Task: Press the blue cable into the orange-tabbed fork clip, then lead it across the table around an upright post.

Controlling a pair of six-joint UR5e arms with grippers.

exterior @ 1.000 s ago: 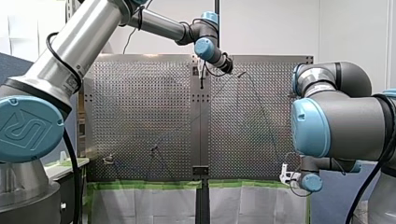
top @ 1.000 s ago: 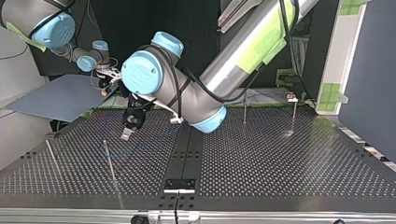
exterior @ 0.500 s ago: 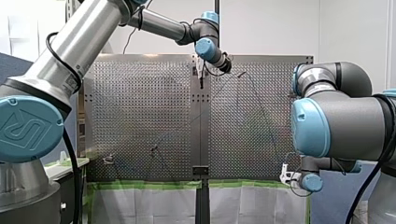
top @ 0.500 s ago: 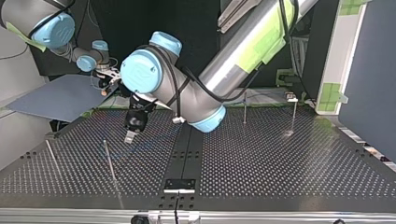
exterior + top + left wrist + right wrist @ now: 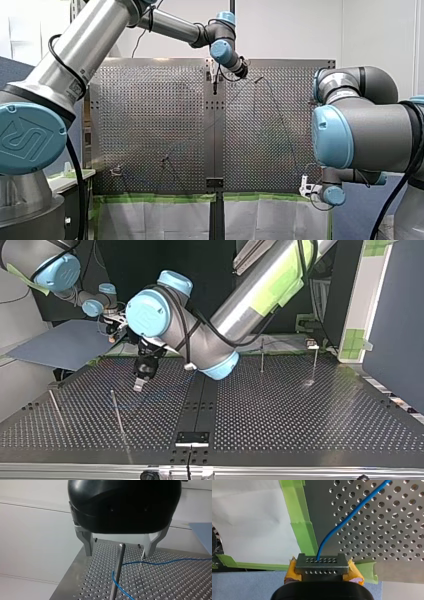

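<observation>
My left tool (image 5: pixel 116 555) hangs with its 2 metal fingers (image 5: pixel 88 542) spread wide, gripping nothing, and 1 upright post (image 5: pixel 115 580) stands just ahead, between them. The blue cable (image 5: pixel 162 562) lies on the perforated tabletop (image 5: pixel 180 585), runs in to that post and bends there; whether it touches, I cannot tell. Over at my right tool (image 5: pixel 322 566), the yellow pads (image 5: pixel 355 572) are clamped on the cable's end, and the cable leads over the tabletop, away from the green tape (image 5: pixel 299 517).
</observation>
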